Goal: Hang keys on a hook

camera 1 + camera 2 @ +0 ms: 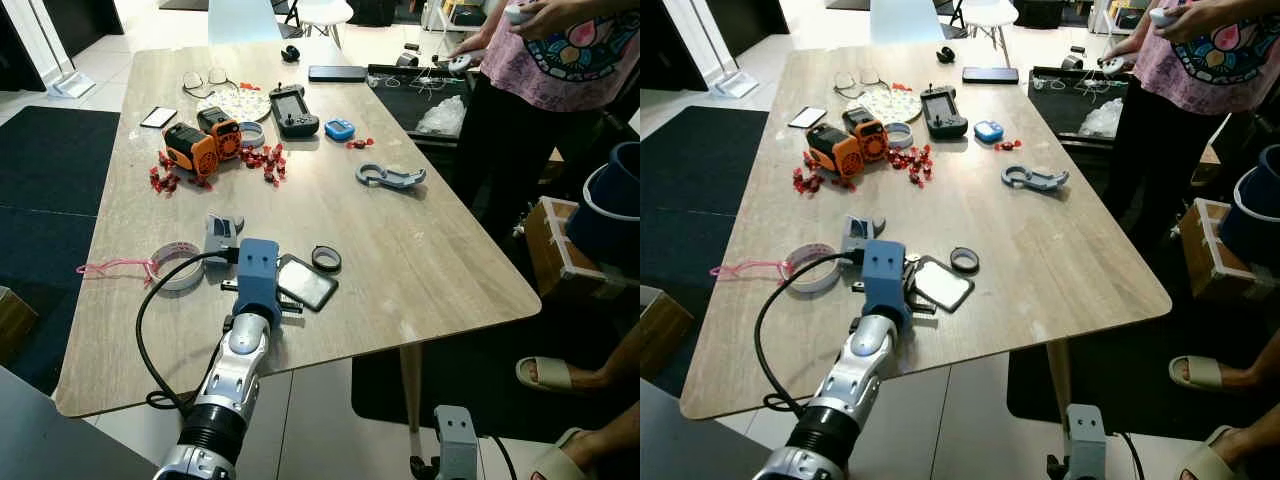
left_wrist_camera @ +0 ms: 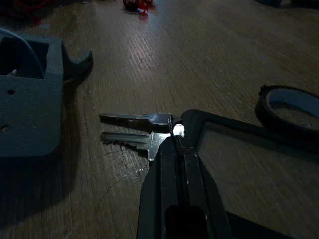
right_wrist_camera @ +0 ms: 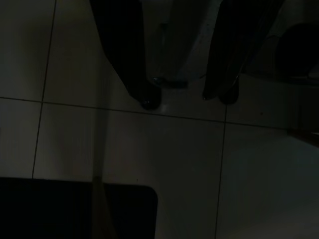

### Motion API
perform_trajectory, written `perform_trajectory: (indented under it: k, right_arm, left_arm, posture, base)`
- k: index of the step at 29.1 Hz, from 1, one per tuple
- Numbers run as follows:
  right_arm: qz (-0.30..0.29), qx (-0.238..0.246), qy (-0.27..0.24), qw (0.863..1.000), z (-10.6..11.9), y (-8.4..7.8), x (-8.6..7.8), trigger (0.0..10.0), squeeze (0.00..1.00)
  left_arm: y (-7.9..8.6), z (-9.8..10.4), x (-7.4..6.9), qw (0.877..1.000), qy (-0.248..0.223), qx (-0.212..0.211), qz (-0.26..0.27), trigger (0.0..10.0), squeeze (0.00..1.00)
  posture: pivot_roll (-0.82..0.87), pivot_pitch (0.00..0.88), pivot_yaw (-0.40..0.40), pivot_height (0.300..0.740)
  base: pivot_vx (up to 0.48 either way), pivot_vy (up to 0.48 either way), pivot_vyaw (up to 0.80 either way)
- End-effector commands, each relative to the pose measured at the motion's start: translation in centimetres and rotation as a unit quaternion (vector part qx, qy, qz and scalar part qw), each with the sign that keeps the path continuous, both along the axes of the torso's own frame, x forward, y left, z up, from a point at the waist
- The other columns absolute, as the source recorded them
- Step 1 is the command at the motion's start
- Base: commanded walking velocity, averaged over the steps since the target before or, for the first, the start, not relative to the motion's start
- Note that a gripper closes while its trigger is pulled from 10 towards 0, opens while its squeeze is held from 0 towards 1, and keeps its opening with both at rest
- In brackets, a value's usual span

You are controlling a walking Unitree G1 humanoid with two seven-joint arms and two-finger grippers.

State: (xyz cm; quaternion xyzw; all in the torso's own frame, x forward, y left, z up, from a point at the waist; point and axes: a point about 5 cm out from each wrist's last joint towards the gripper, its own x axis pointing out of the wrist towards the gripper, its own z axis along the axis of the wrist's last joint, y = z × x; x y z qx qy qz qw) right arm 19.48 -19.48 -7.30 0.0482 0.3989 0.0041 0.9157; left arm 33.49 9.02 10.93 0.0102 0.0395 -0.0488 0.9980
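Note:
Two silver keys [image 2: 127, 129] lie flat on the wooden table [image 1: 420, 250], side by side, their heads under my left fingertips. My left gripper [image 2: 174, 135] is low over the table near its front edge, shut on the keys at their heads and thin ring. Just beyond the keys stands a grey hook block [image 2: 30, 99] with its prong [image 2: 79, 62] pointing out; the block [image 1: 220, 236] is also seen from above. My right gripper [image 3: 184, 99] hangs open over the tiled floor beside the table.
A black-framed square plate [image 1: 308, 283] and a black ring [image 1: 326, 258] lie right of my left gripper. A tape roll [image 1: 180, 266] with pink string lies to its left. Orange devices [image 1: 205, 142], red bits and a controller [image 1: 294, 110] sit farther back. A person [image 1: 560, 70] stands at the table's right.

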Motion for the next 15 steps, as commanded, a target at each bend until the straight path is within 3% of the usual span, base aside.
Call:
perform_trajectory:
  k: [1,10,15]
  right_arm:
    - [-0.003,0.003,0.013,1.000,-0.3,0.1,-0.5,10.0,0.00]
    - [-0.003,0.002,0.013,1.000,-0.3,0.1,-0.5,10.0,0.00]
    - [-0.003,0.003,0.013,1.000,-0.3,0.1,-0.5,10.0,0.00]
  left_arm:
    - [0.0,-1.4,-0.5,0.999,0.036,-0.002,0.004,0.0,0.00]
    - [0.3,-1.3,-0.4,0.999,0.033,-0.010,0.002,0.0,0.00]
    - [0.4,-0.2,-0.2,0.998,0.008,-0.057,-0.038,0.0,0.00]
  posture:
    - [0.02,0.139,0.010,0.740]
    - [0.02,0.138,0.009,0.740]
    - [0.02,0.134,0.009,0.740]
  base:
    - [0.000,0.000,0.00]
    - [0.000,0.000,0.00]
    - [0.000,0.000,0.00]
